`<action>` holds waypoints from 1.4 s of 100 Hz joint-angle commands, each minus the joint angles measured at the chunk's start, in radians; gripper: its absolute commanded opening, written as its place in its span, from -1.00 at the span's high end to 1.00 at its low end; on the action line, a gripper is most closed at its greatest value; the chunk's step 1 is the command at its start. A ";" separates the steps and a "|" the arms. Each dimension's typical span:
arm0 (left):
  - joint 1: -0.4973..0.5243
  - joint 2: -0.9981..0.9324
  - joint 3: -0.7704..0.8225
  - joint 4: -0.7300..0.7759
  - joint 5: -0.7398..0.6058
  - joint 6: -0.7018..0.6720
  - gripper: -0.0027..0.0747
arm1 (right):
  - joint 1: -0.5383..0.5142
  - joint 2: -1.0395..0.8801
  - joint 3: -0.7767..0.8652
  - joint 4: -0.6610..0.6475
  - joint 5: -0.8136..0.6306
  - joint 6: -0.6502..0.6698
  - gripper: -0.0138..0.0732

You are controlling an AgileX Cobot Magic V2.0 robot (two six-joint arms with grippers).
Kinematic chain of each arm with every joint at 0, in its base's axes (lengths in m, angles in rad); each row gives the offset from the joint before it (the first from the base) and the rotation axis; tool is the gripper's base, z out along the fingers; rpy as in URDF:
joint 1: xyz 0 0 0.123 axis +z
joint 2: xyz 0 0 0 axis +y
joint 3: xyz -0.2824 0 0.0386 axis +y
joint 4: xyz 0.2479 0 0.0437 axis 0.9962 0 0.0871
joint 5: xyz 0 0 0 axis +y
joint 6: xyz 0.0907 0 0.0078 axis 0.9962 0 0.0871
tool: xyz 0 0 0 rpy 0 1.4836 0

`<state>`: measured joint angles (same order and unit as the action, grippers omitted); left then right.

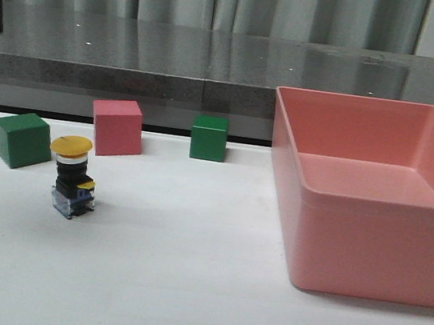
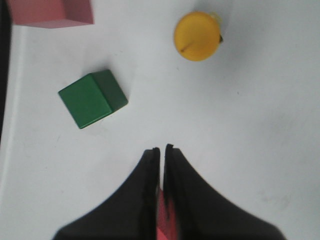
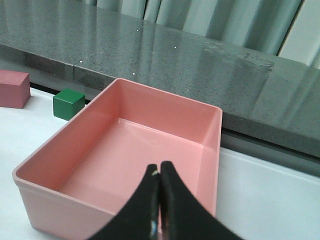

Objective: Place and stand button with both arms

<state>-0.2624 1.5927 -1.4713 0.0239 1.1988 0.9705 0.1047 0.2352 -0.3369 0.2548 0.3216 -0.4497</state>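
The button (image 1: 73, 179) stands upright on the white table at the left, yellow cap on top, black body, blue-grey base. In the left wrist view its yellow cap (image 2: 197, 36) shows from above. My left gripper (image 2: 162, 150) is shut and empty, above the table, apart from the button. My right gripper (image 3: 159, 171) is shut and empty, in front of the pink bin (image 3: 45, 172). Only part of my left gripper shows in the front view, at the top left edge.
A green cube (image 1: 22, 139), a pink cube (image 1: 117, 127) and a second green cube (image 1: 208, 137) stand behind the button. The large pink bin (image 1: 367, 248) fills the right side. A dark grey ledge (image 1: 133, 70) runs along the back.
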 commanded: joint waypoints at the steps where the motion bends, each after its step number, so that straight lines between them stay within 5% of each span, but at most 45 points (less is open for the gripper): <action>1: 0.097 -0.106 -0.014 -0.146 -0.087 -0.023 0.98 | -0.007 0.006 -0.025 0.010 -0.067 0.000 0.82; 25: 0.259 -0.346 0.235 -0.336 -0.364 -0.011 0.98 | -0.007 0.006 -0.025 0.010 -0.067 0.000 0.82; 59: 0.273 -0.820 0.838 -0.547 -0.878 -0.011 0.98 | -0.007 0.006 -0.025 0.010 -0.067 0.000 0.82; 90: 0.271 -1.155 1.131 -0.727 -0.862 -0.011 0.98 | -0.007 0.006 -0.025 0.010 -0.067 0.000 0.82; 140: 0.271 -1.325 1.179 -0.854 -0.821 -0.011 0.98 | -0.007 0.006 -0.025 0.010 -0.067 0.000 0.82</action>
<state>0.0088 0.2596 -0.2658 -0.7930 0.4232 0.9622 0.1047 0.2352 -0.3369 0.2548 0.3216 -0.4497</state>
